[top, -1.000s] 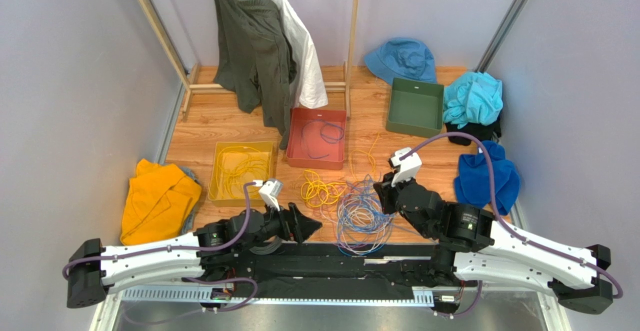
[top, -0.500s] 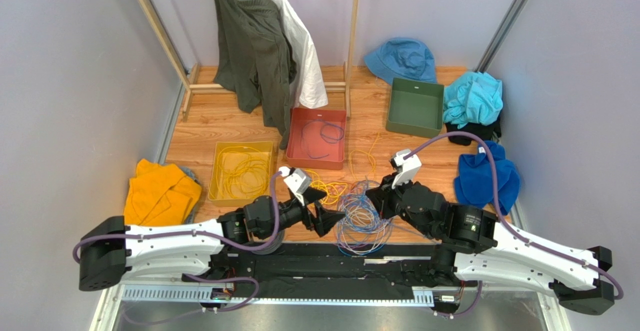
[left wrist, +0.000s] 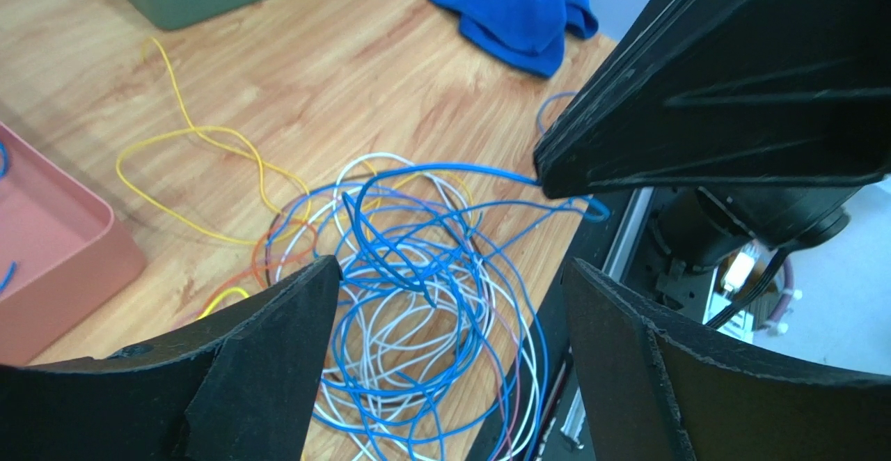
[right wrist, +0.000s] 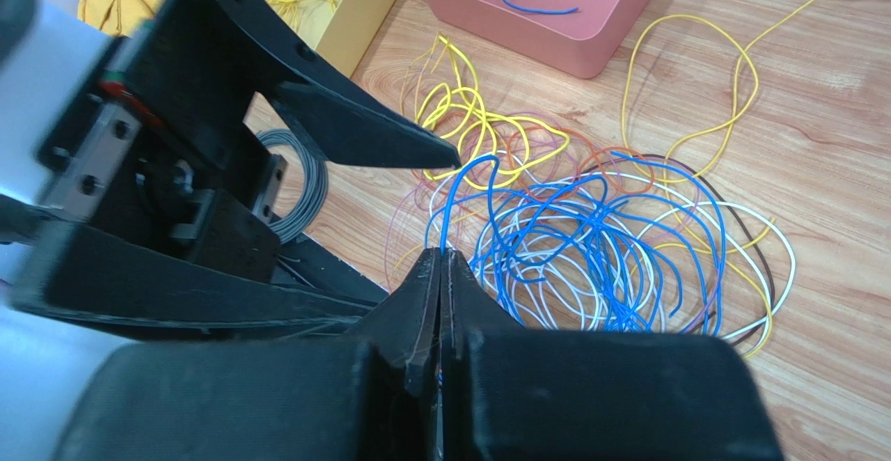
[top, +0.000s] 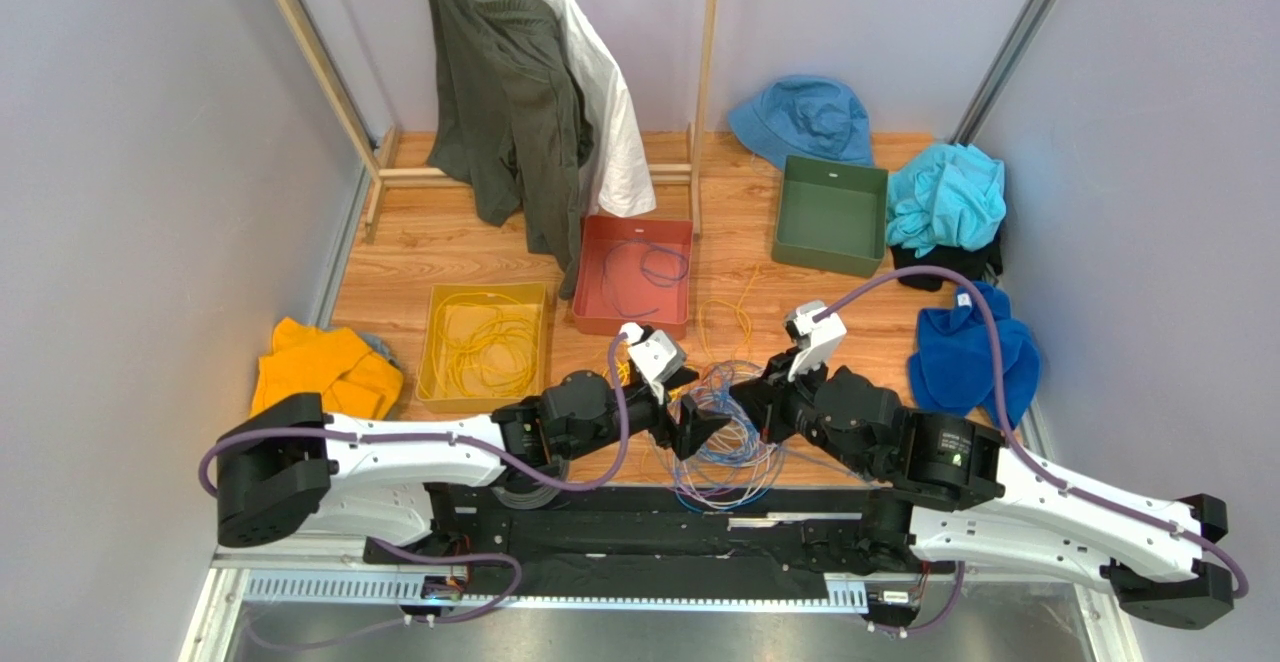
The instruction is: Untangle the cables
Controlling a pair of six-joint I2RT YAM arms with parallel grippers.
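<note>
A tangle of blue, white and thin red cables [top: 727,434] lies on the wooden floor just ahead of the arm bases. It also shows in the left wrist view [left wrist: 418,273] and the right wrist view [right wrist: 596,242]. My right gripper [right wrist: 439,257] is shut on a blue cable [right wrist: 460,195] and lifts one loop off the pile. It sits over the tangle's middle. My left gripper [left wrist: 450,283] is open wide over the tangle, close to the right gripper's tip; it is at the tangle's left [top: 688,425]. Yellow cable [right wrist: 471,127] lies loose beside the pile.
A pink tray [top: 633,221] with a blue cable, a yellow tray [top: 484,289] with yellow cable and a green tray [top: 831,164] stand behind. Blue cloths [top: 974,355], a yellow cloth [top: 323,370], a hat and a clothes rack ring the floor.
My left arm has swung right from beside the yellow tray, and its open gripper now hangs over the tangle. My right gripper has edged left, still shut on the blue cable.
</note>
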